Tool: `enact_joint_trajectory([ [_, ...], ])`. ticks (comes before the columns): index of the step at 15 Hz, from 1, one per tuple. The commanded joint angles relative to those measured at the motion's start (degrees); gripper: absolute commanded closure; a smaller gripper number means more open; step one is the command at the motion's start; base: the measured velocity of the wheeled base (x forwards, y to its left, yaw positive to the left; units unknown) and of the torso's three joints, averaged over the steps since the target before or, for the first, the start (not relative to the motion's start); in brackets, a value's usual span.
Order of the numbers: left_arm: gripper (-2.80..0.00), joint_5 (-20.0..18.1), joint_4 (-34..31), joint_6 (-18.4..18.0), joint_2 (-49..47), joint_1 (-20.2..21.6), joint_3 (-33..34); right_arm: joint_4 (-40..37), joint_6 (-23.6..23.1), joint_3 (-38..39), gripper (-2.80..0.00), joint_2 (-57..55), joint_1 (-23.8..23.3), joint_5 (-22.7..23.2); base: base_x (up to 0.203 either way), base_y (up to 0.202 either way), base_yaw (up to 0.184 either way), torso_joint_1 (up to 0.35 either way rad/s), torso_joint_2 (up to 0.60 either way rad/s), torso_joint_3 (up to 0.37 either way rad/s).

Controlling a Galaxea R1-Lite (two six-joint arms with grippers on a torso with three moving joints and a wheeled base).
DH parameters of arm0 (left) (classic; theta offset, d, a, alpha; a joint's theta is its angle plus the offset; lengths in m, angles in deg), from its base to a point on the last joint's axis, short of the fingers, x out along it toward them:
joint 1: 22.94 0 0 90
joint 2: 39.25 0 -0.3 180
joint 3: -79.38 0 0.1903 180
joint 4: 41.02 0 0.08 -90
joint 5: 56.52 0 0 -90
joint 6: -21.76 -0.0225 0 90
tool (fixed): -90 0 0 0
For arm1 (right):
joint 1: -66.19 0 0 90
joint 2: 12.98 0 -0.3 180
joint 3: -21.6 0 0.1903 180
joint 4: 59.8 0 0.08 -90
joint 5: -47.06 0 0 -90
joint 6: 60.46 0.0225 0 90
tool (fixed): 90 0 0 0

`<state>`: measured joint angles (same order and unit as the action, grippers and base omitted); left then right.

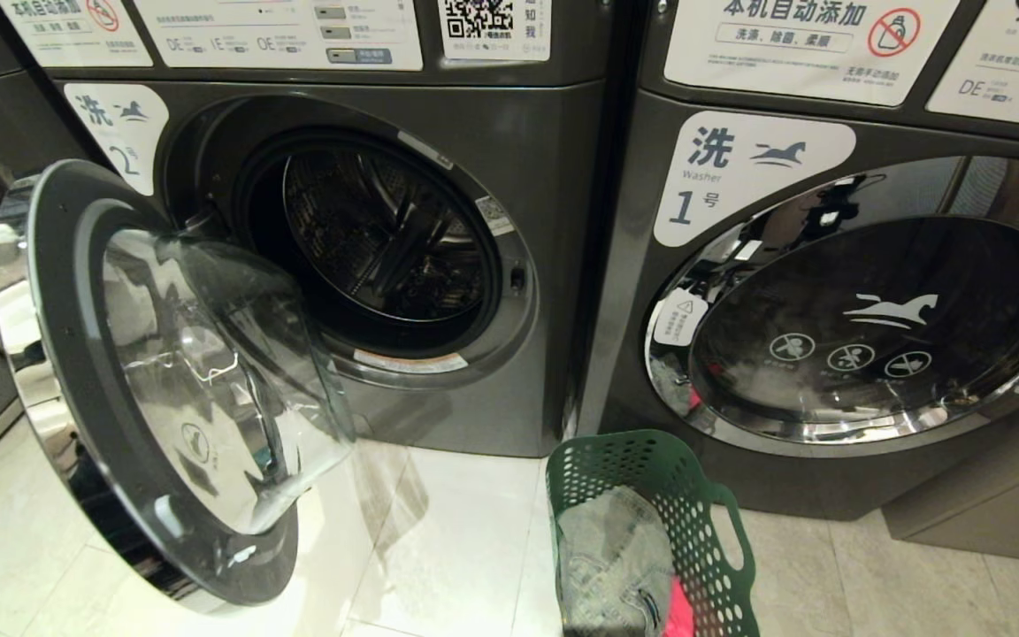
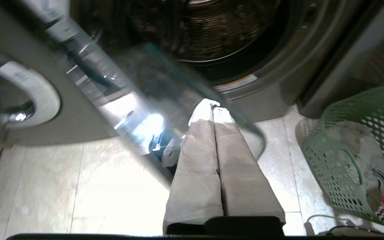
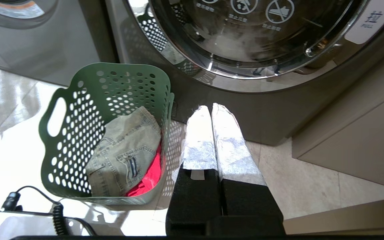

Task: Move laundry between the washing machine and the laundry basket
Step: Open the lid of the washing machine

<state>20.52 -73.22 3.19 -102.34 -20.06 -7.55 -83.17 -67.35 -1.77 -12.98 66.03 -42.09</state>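
Your washing machine (image 1: 368, 239), the one labelled 2, has its door (image 1: 156, 380) swung wide open and the drum looks dark inside. The laundry basket (image 1: 704, 522) sits on the floor just right of that machine, with jeans (image 3: 125, 150) and something red (image 3: 148, 180) in it. Your left gripper (image 2: 212, 106) is pinched closed on nothing, right by the door glass. Right gripper (image 3: 212, 110) is closed and empty too, just beside the basket.
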Motion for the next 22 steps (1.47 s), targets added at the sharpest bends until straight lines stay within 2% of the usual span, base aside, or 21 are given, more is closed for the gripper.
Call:
enact_joint_trajectory([
  [1,0.0,2.87,1.0,-0.75,-6.97,-7.36,-2.1,0.0,-0.06,0.0,0.0,-0.09,0.07,0.03,0.0,0.0,0.0,0.0,0.0,0.0],
  [3,0.0,13.24,0.39,-1.45,-8.43,-7.82,-1.78,-0.02,-0.06,0.0,0.0,-0.09,0.07,0.03,0.0,0.0,0.0,0.0,0.0,0.0],
  [5,0.0,17.71,-1.95,-1.15,-10.58,-6.71,1.3,0.0,-0.06,0.0,0.0,-0.09,0.07,0.03,0.0,0.0,0.0,0.0,0.0,0.0],
  [7,0.0,23.46,-3.24,-0.12,-13.81,-3.23,3.15,0.0,-0.06,0.0,0.0,-0.09,0.07,0.03,0.0,0.0,0.0,0.0,0.0,0.0],
  [14,0.0,55.35,-3.94,0.22,-18.33,6.67,4.68,0.0,-0.06,0.0,0.0,-0.09,0.07,0.03,0.0,0.0,0.0,0.0,0.0,0.0],
  [15,0.0,58.4,-3.66,0.57,-18.56,8.72,4.46,0.0,-0.06,0.0,0.0,-0.09,0.07,0.03,0.0,0.0,0.0,0.0,0.0,0.0],
  [17,0.0,58.61,-3.14,3.89,-17.88,9.64,3.66,0.0,-0.06,0.0,0.0,-0.09,0.07,0.03,0.0,0.0,0.0,0.0,0.0,0.0],
  [18,0.0,56.34,-2.26,5.2,-17.42,9.44,3.5,0.0,-0.06,0.0,0.0,-0.09,0.07,0.03,0.0,0.0,0.0,0.0,0.0,0.0],
  [19,0.0,52.1,-0.86,5.73,-16.76,9.23,3.72,0.0,-0.06,0.0,0.0,-0.09,0.07,0.03,0.0,0.0,0.0,0.0,0.0,0.0],
  [20,0.0,45.9,0.76,6.12,-16.02,9.2,4.39,0.0,-0.06,0.0,0.0,-0.09,0.07,0.03,0.0,0.0,0.0,0.0,0.0,0.0],
  [22,0.0,31.21,4.58,8.46,-14.89,9.27,6.49,0.0,-0.06,0.0,0.0,-0.09,0.07,0.03,0.0,0.0,0.0,0.0,0.0,0.0],
])
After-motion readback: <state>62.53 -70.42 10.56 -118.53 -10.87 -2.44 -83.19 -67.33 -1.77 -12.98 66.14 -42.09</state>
